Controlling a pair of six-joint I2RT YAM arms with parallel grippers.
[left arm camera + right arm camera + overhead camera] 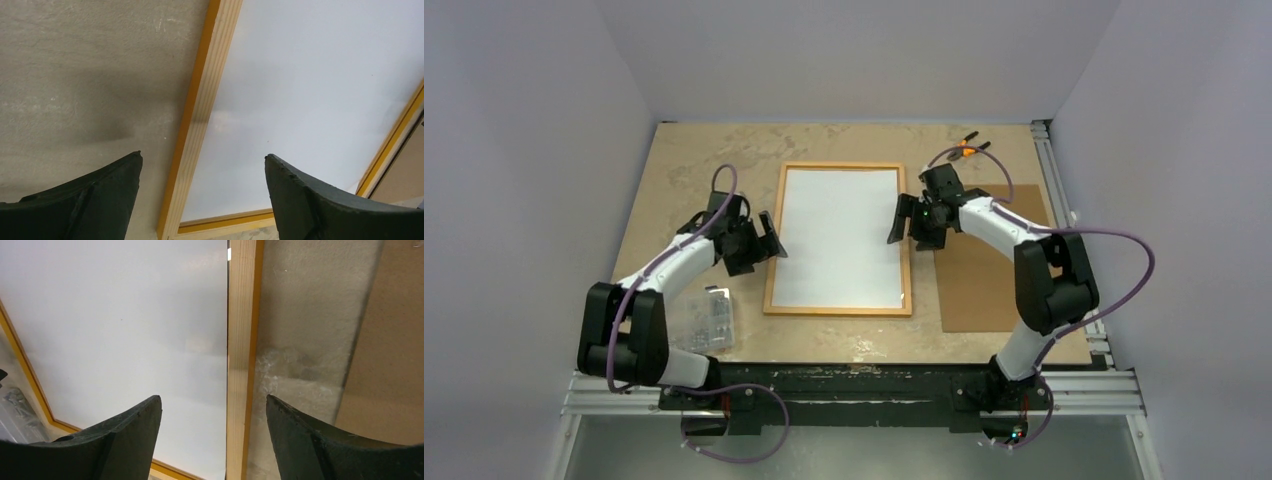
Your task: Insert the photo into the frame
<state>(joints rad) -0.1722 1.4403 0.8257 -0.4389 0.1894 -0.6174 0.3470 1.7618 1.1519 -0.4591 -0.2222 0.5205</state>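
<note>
The left gripper (202, 155) gapes wide and empty over the left rail of the frame (838, 311), which lies pale side up. The photo (839, 235) sits inside it, white back up. The right gripper (214, 397) gapes empty over the right rail.

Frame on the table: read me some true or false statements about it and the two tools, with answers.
1. The frame lies flat on the table. True.
2. The left tool is clamped on the frame. False: its jaws stand open, holding nothing.
3. A white sheet fills the frame. True.
4. The brown board lies left of the frame. False: it lies to the frame's right.
5. The right tool is open. True.
</note>
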